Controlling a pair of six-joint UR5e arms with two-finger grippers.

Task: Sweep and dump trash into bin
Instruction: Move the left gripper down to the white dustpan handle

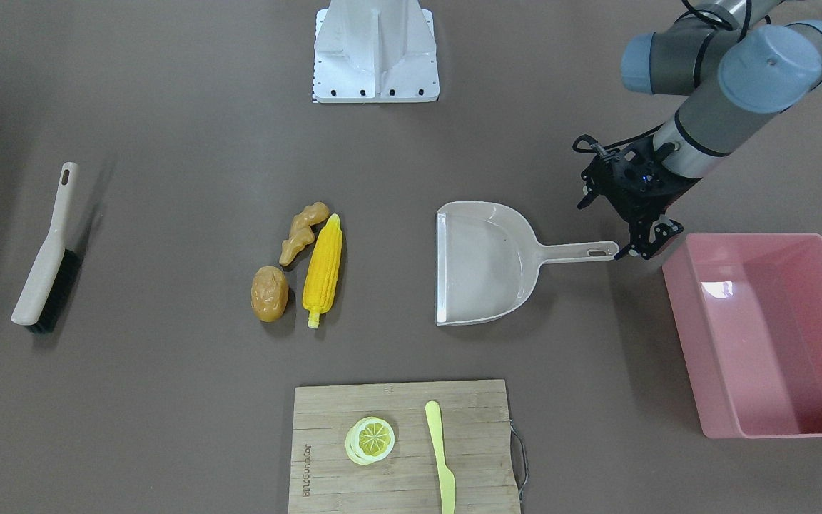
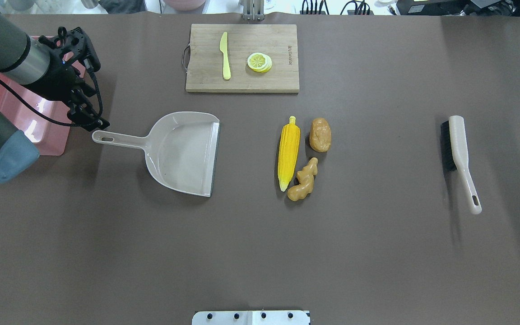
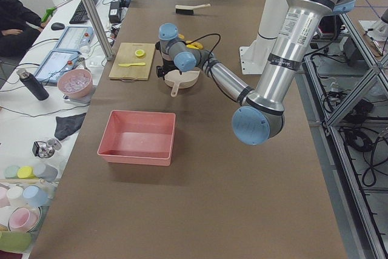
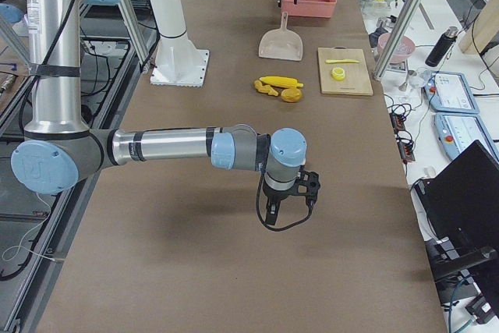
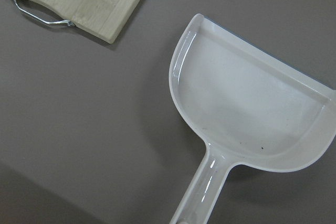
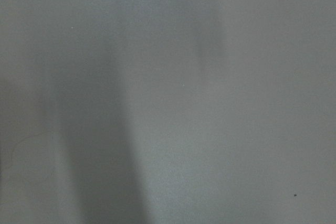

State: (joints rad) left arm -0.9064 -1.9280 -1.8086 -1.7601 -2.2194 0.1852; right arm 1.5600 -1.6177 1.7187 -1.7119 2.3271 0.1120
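Note:
The trash lies together mid-table: a yellow corn cob (image 1: 323, 270), a brown potato (image 1: 269, 293) and a tan ginger root (image 1: 302, 232). The pink bin (image 1: 760, 343) stands empty at the table's end on my left side. A beige dustpan (image 1: 486, 260) lies between them, mouth toward the trash. My left gripper (image 1: 643, 241) is open and hovers at the tip of the dustpan's handle (image 1: 582, 251), beside the bin. My right gripper (image 4: 288, 204) shows only in the exterior right view, low over bare table; it is open.
A hand brush (image 1: 43, 275) lies far off on the right arm's side. A wooden cutting board (image 1: 404, 407) at the far edge carries a lemon slice (image 1: 370, 439) and a pale yellow knife (image 1: 441, 457). The robot's white base (image 1: 375, 53) is at the near edge.

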